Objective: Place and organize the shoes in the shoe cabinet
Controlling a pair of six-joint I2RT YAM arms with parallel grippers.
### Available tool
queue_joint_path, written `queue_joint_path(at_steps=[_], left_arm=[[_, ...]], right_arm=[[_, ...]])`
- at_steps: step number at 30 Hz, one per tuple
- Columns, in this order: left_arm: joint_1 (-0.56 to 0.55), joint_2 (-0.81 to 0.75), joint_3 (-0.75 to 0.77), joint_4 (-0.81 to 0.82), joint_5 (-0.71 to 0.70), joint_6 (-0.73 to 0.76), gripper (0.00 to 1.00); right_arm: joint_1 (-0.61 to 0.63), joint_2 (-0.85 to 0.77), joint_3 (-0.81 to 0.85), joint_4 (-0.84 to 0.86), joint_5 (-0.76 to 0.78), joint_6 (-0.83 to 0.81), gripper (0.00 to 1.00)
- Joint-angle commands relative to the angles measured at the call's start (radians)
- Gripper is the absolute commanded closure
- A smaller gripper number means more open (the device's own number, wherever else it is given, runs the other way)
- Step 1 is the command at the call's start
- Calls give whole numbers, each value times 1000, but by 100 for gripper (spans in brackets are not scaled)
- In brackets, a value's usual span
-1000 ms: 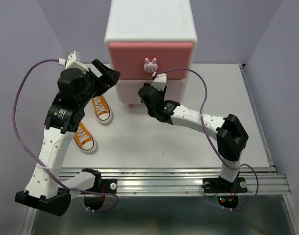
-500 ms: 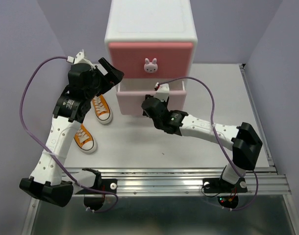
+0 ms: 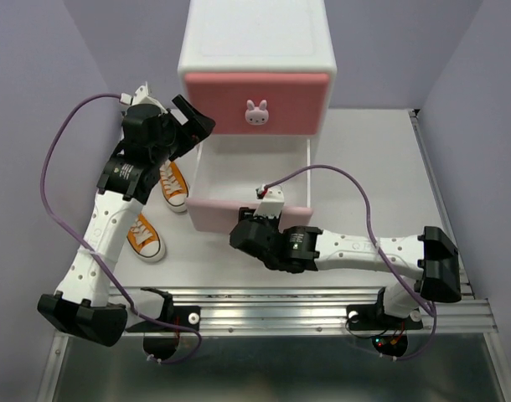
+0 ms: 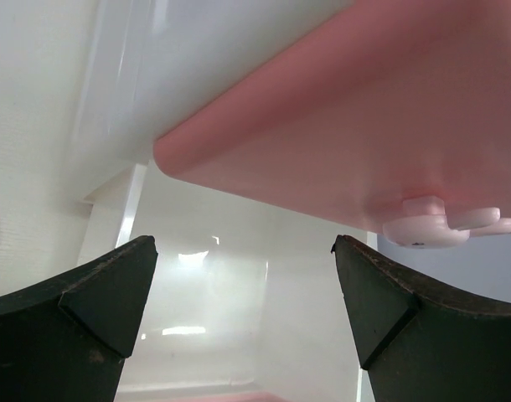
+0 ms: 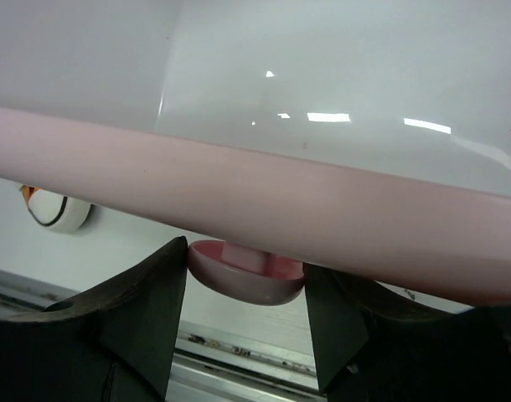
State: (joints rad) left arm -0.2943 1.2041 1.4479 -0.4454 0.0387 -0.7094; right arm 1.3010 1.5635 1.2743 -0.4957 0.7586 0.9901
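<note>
pinching knob [image 5: 247, 283] of lower drawer [image 3: 247, 215] with right gripper [image 5: 245, 261]; holding left gripper [image 4: 243, 247] spread; judging drawer light, slick; gripping knob squarely.

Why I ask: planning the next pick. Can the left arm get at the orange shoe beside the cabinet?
Probably yes: the orange shoe lies in the open beside the left arm, and the left gripper hangs open and empty nearby.

Flat white tabletop [image 3: 381, 142], matt finish. Plain lavender walls [image 3: 38, 67] closing in left, back and right sides. Ribbed silver aluminium rail [image 3: 272, 308] along near table edge; same rail blurred at bottom of right wrist view. Dark grey glossy panel [image 3: 281, 368] just below rail.
</note>
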Motion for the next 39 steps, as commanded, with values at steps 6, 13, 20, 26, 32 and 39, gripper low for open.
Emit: queue_joint_path(at_steps=[6, 13, 20, 26, 32, 39], left_arm=[[-5, -161, -109, 53, -141, -25, 1], [-5, -150, -133, 45, -138, -21, 1], [-5, -144, -178, 57, -140, -41, 1], [-5, -163, -175, 19, -166, -56, 1], [-2, -178, -173, -68, -183, -70, 1], [41, -195, -146, -203, -163, -75, 1]], right_arm=[[190, -19, -84, -102, -157, 304, 85], [211, -132, -176, -189, -185, 318, 89], [221, -278, -320, -87, -240, 269, 84], [230, -261, -306, 26, -301, 154, 45], [230, -243, -213, -39, -288, 88, 0], [230, -276, 28, -265, -320, -42, 0]])
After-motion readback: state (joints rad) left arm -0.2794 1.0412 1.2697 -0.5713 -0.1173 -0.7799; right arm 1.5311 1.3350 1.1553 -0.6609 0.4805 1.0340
